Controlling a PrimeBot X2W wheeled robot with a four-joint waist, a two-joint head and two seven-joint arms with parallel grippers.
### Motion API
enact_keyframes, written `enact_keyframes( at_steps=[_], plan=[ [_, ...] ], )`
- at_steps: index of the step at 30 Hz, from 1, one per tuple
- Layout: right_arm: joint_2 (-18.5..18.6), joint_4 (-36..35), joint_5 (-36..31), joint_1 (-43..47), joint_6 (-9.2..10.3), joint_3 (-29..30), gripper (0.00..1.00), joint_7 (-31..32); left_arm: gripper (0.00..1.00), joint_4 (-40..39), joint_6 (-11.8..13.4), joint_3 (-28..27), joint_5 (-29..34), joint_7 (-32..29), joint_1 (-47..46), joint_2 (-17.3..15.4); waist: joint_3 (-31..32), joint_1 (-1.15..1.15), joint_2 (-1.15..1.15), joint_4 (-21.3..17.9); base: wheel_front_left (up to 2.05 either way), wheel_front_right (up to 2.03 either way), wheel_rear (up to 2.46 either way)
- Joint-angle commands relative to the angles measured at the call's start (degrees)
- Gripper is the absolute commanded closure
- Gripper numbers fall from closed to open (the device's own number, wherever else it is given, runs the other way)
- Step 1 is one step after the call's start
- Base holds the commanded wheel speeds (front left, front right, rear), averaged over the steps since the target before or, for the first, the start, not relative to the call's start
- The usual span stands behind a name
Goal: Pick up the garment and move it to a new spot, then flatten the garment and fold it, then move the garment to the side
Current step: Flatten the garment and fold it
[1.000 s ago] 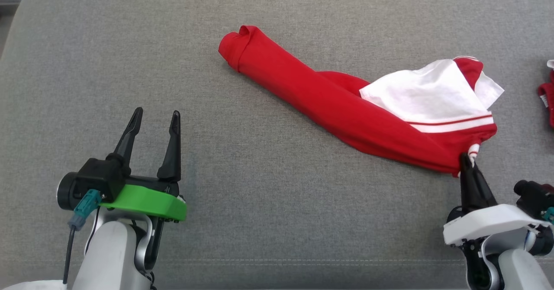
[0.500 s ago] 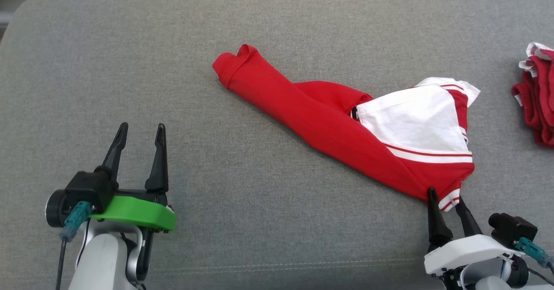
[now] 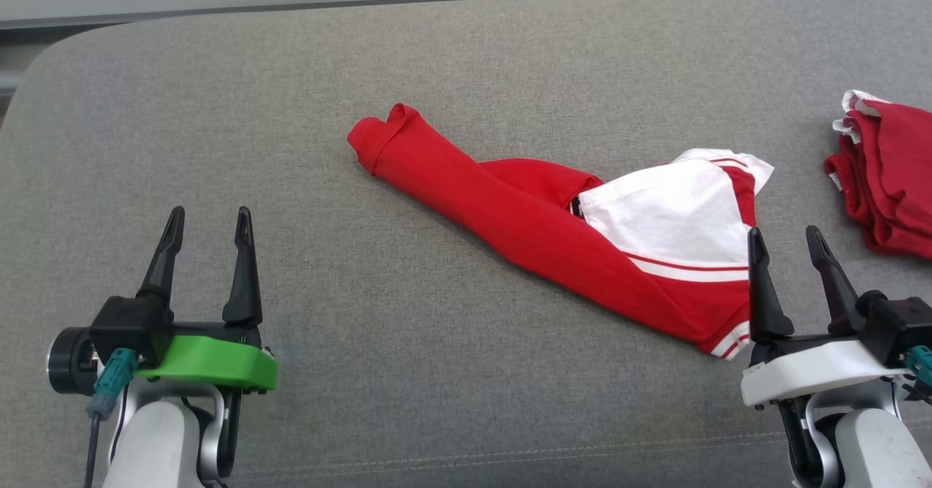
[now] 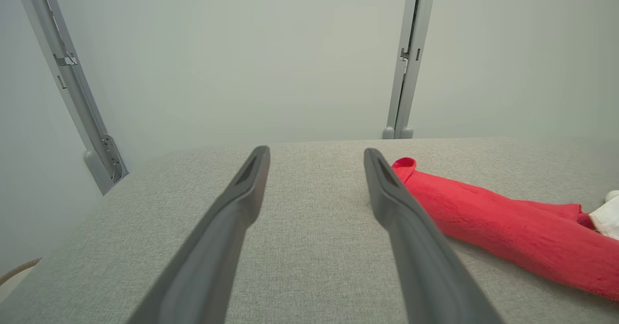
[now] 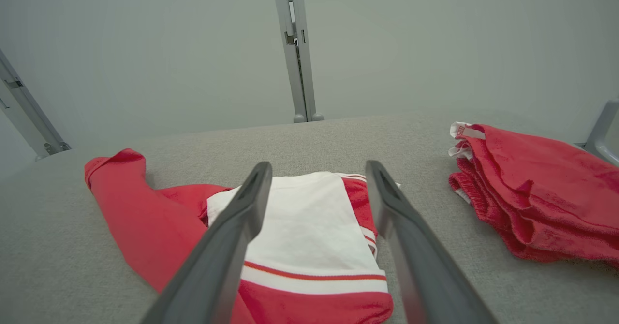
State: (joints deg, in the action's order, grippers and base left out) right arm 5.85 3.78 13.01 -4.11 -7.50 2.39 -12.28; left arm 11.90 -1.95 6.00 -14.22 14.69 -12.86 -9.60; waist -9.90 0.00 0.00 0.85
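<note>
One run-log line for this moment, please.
red-and-white garment: bunched on grey cushion | left gripper: jaws open, empty | right gripper: jaws open, empty, near striped end | other: red cloth pile at right

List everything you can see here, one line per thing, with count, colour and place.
garment: one, red with a white panel and stripes, lying crumpled across the middle of the surface, its long red part reaching up-left in the head view.
pile of clothes: one, red with white trim, at the far right of the surface, apart from the garment.
upholstered surface: one, grey fabric, under everything.
wall: one, pale grey-green, behind the surface.
metal posts: two in the left wrist view, grey, upright against the wall.
left claw: one, dark fingers on a green mount, lower left, open and holding nothing.
right claw: one, dark fingers on a white mount, lower right by the garment's right end, open.
</note>
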Motion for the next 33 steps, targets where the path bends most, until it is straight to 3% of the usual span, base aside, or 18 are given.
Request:
enact_keyframes(
  at_steps=[1, 16, 33],
  plan=[
    [0.23, -0.52, -0.67, -0.39, 0.03, -0.18, 0.0, 0.32, 0.0, -0.17, 0.24, 0.19, 0.24, -0.16, 0.93, -0.18, 0.88, 0.0, 0.0, -0.05, 0.0, 0.0, 0.0],
    [-0.07, -7.81, -2.82, 6.06, 0.03, -4.35, 0.0, 6.1, 0.0, -3.44, 3.03, 0.5, 0.65, -1.8, 8.05, -1.18, 6.6, 0.0, 0.0, 1.23, 0.0, 0.0, 0.0],
    [-1.21, -10.96, -2.94, 11.46, 0.03, -3.53, 0.0, 8.6, 0.0, -3.62, 3.44, 1.57, 0.13, -4.6, 12.1, -2.78, 10.28, 0.0, 0.0, 0.57, 0.0, 0.0, 0.0]
  ],
)
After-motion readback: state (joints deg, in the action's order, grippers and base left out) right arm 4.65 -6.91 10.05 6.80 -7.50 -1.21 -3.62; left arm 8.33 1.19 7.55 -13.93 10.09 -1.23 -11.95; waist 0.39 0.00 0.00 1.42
